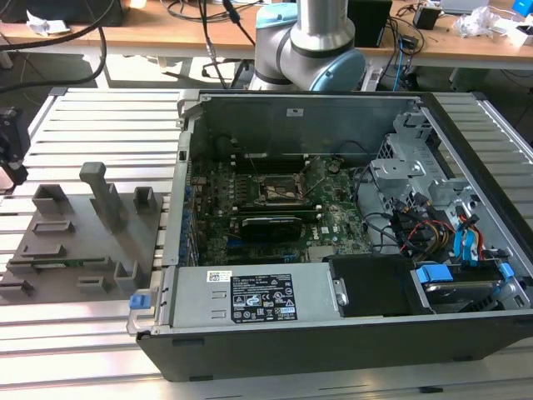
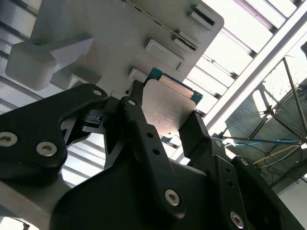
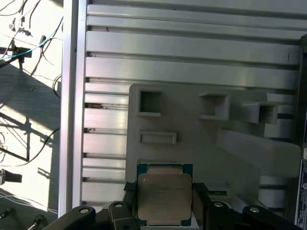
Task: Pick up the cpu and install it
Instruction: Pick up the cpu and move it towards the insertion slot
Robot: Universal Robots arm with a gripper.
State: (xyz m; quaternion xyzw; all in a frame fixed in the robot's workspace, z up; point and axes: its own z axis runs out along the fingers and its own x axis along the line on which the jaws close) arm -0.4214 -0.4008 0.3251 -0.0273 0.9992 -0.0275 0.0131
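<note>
The cpu [image 2: 168, 108] tight between the two black fingers [image 2: 196, 134] — over the grey fixture plate [image 2: 110, 24].

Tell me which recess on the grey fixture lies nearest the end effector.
The shallow flat rectangular slot, just beyond the cpu gripped in the end effector; the three deeper box-shaped pockets sit in a row farther away.

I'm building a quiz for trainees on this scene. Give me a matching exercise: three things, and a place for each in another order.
Things:
1. cpu
2. socket
3. grey fixture plate

Places:
A. inside the open computer case
B. on the slatted table, at the exterior view's left of the case
C. gripped in the claw

Pairs: 1-C, 2-A, 3-B.
</note>
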